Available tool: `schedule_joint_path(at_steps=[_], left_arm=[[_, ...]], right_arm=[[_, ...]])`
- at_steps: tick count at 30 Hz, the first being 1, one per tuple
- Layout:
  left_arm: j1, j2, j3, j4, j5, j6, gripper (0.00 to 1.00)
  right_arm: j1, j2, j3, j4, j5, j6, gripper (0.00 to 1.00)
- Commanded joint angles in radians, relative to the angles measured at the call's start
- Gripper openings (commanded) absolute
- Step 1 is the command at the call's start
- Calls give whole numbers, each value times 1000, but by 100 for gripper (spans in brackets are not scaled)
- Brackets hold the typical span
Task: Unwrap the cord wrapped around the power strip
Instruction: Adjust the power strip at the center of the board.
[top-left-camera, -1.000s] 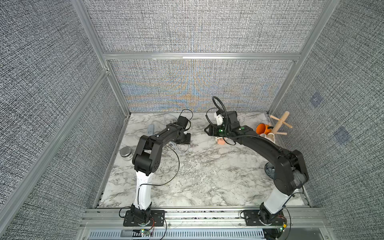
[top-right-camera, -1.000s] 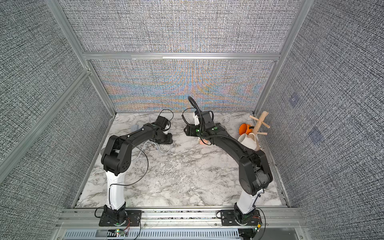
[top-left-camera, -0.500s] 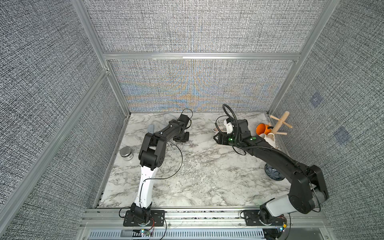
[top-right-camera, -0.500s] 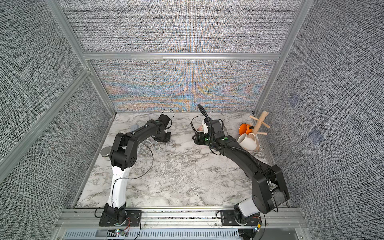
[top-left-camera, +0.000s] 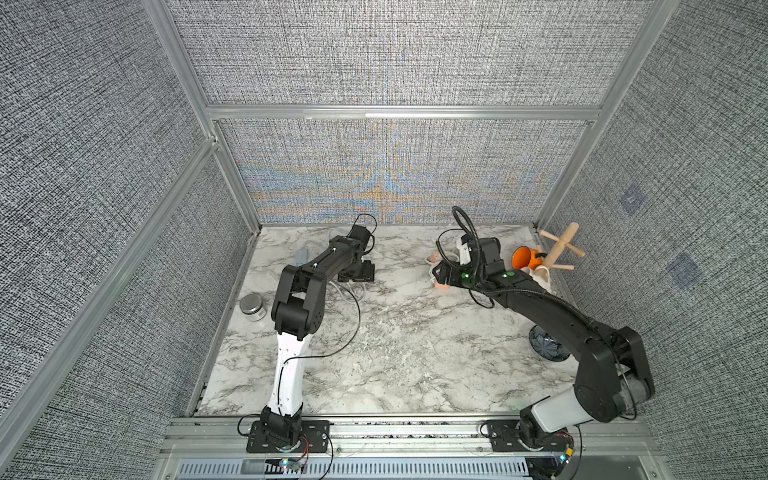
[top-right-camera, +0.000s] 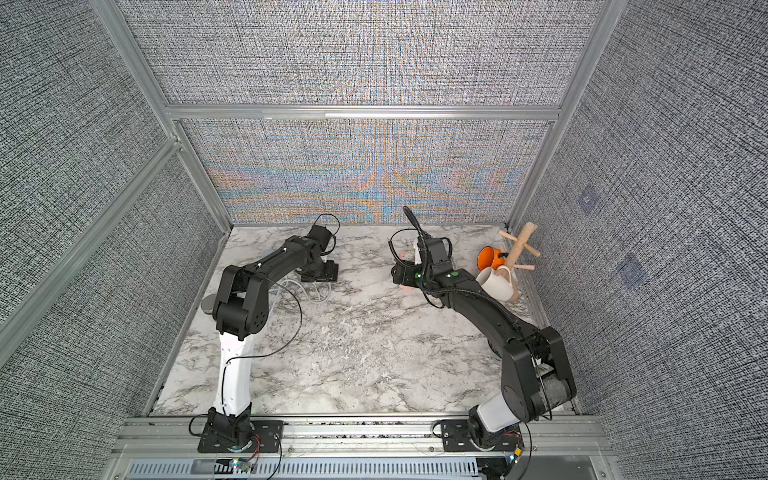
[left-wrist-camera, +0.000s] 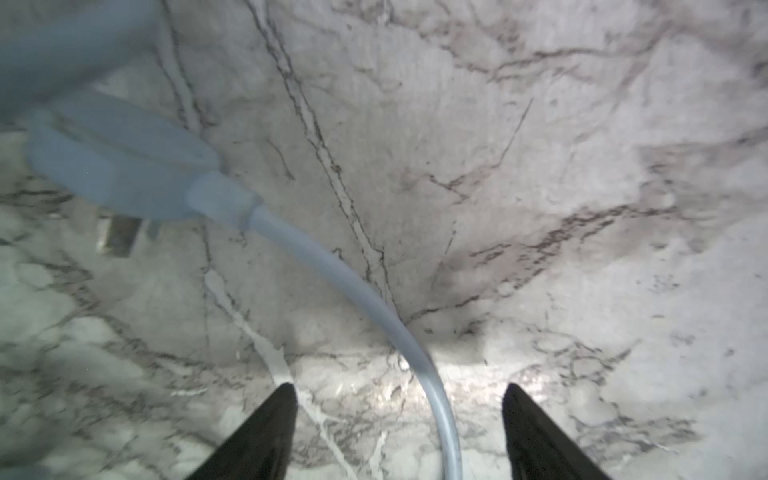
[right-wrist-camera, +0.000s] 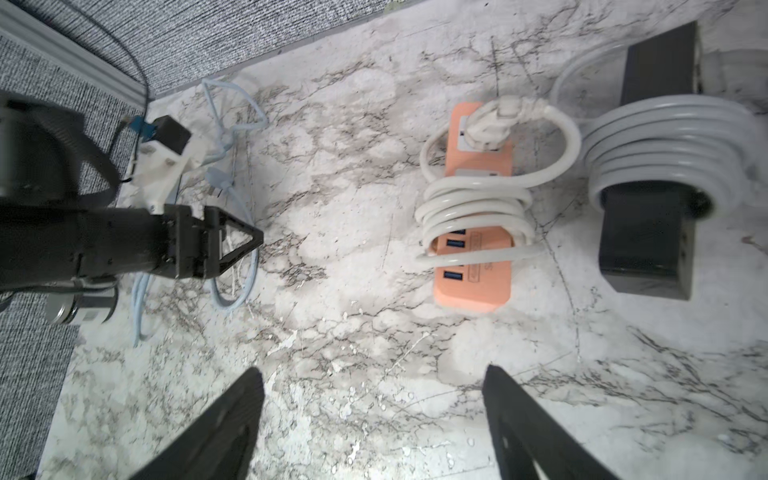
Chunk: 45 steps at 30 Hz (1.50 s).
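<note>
In the right wrist view an orange power strip (right-wrist-camera: 473, 282) lies on the marble with a white cord (right-wrist-camera: 473, 203) coiled round its middle. Beside it a black power strip (right-wrist-camera: 648, 241) carries a grey cord (right-wrist-camera: 665, 137) in several turns. My right gripper (right-wrist-camera: 374, 372) hovers short of the orange strip, open with nothing between its fingers. A pale blue power strip (top-left-camera: 301, 257) lies at the back left, its cord (left-wrist-camera: 353, 286) loose. That cord runs between the fingers of my open left gripper (left-wrist-camera: 399, 390), which does not clamp it.
A metal tin (top-left-camera: 252, 306) stands by the left wall. At the back right are a wooden mug tree (top-left-camera: 557, 249), an orange mug (top-left-camera: 524, 257) and a white mug (top-right-camera: 496, 282). A dark bowl (top-left-camera: 544, 351) sits under my right arm.
My left gripper pinched shut and has now opened, letting go of the pale blue cord. My right arm swung to the right and its jaws opened wider.
</note>
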Motion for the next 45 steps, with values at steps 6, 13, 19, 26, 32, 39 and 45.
schedule_joint_path(at_steps=[6,13,19,26,32,39,45], left_arm=[[4,-270,-91,56,173,43,99],[7,-605,-430,181,208,-23,99],[8,-692,-525,208,256,-51,99],[7,-675,-573,309,303,-149,99],[4,-641,-588,329,316,-145,99],[-24,-548,-506,353,349,-34,99],[-50,-340,-304,348,417,64,99]], right_arm=[[-66,172,79,63,-36,46,97],[-71,337,233,30,-68,7,97],[-67,468,330,-11,-103,-10,97],[-26,484,280,53,-284,41,76],[75,429,209,87,-339,75,76],[3,212,139,61,-333,35,76],[-100,76,20,64,-272,39,77]])
